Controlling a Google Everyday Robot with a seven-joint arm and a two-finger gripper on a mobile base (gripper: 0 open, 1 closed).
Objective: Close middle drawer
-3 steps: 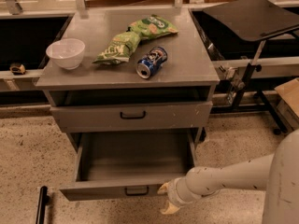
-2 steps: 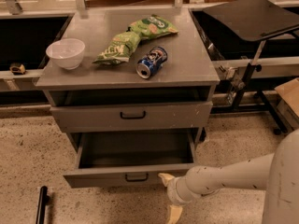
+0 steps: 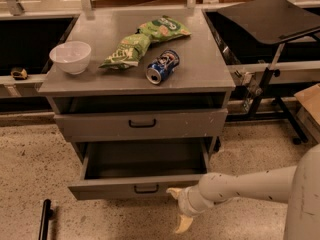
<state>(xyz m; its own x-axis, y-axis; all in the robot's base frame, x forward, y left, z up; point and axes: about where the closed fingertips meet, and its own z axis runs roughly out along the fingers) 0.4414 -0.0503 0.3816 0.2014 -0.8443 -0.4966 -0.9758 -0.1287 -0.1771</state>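
Grey steel fills the frame: a bench point(image 3: 200, 76) with drawers stands on a speckled floor point(image 3: 30, 169), its middle drawer point(image 3: 110, 190) pulled well out toward the camera and showing a bare grey box inside. The drawer's low front panel carries a small black handle point(image 3: 146, 189) at its centre. Just right of that handle, at the panel's lower edge, sits the robot's gripper point(image 3: 179, 208), its two cream fingers point(image 3: 183, 224) spread apart and holding nothing. The upper finger points up at the panel's lower edge, though whether it touches cannot be told, and the lower finger points down toward the floor. A white arm point(image 3: 245, 184) reaches in from the lower right corner and runs leftward to the gripper, below the drawer's right end.

Above the open drawer sits the upper drawer point(image 3: 95, 126), taller-fronted and flecked with white scuffs, with its own black pull point(image 3: 142, 123) at the centre. A dark slot lies between it and the benchtop. On the bench, a white bowl point(image 3: 70, 56) stands near the left edge. Two green snack bags lie in the middle, the front bag point(image 3: 127, 51) beside the bowl and the back bag point(image 3: 165, 28) farther from the camera. A blue can point(image 3: 162, 66) lies on its side just right of the front bag. Right of the bench, a black stand point(image 3: 270, 19) rises on a thin post. A short black bar point(image 3: 45, 219) shows on the floor at the lower left.
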